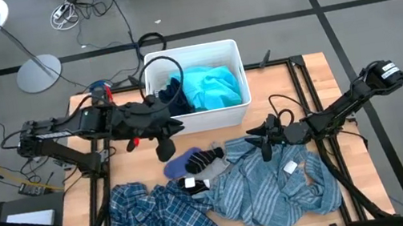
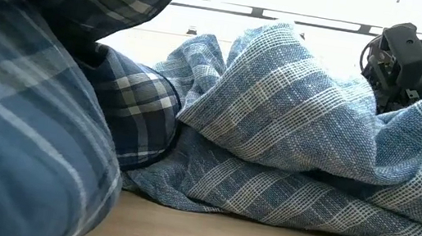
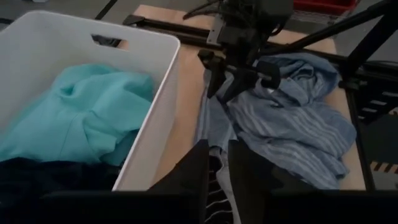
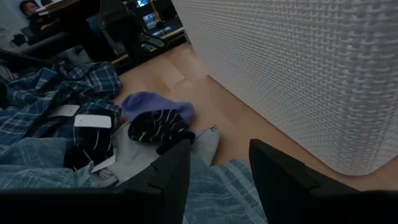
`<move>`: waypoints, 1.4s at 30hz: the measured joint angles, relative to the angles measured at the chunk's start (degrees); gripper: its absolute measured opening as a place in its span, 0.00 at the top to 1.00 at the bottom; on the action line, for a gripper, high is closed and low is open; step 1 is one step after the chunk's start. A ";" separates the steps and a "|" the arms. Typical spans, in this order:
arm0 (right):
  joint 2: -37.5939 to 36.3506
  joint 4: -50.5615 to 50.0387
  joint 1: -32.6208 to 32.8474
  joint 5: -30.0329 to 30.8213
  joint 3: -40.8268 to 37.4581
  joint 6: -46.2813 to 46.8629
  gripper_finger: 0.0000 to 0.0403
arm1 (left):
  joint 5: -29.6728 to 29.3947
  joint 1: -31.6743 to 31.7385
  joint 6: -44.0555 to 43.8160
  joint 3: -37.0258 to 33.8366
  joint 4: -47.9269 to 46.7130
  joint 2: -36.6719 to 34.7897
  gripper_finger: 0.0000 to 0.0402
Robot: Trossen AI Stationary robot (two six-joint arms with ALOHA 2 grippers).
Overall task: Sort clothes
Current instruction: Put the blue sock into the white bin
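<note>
Hovering w/ jaws barely open, left gripper (image 1: 173, 125) by bin (image 1: 229, 48); turquoise tee (image 1: 209, 84) inside.

Both robot arms are black, made of long thin bars with round joints. The left arm (image 1: 67, 134) has red bits and looping black cables. The right arm (image 1: 346, 106) has a small white mark near its round end
</note>
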 joint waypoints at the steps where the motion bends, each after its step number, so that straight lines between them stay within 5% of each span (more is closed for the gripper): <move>1: 0.00 0.00 0.00 0.00 0.00 0.00 0.59 | 0.00 -0.01 -0.33 -0.77 0.11 0.00 0.83; 9: 0.00 0.00 0.00 0.00 0.00 -0.02 0.59 | 0.07 -0.55 -5.22 -16.93 4.89 0.06 0.83; 26: 0.00 0.00 0.00 0.00 0.00 -0.02 0.59 | 0.39 -0.48 -20.39 -58.94 44.90 0.05 0.83; 37: 0.00 -0.15 0.00 0.04 0.00 -0.02 0.59 | 2.81 -4.53 -14.55 -63.83 51.34 5.81 0.84; 42: 0.00 -0.17 0.00 0.06 0.00 -0.02 0.59 | 2.70 -6.12 -16.80 -60.18 50.01 11.73 0.97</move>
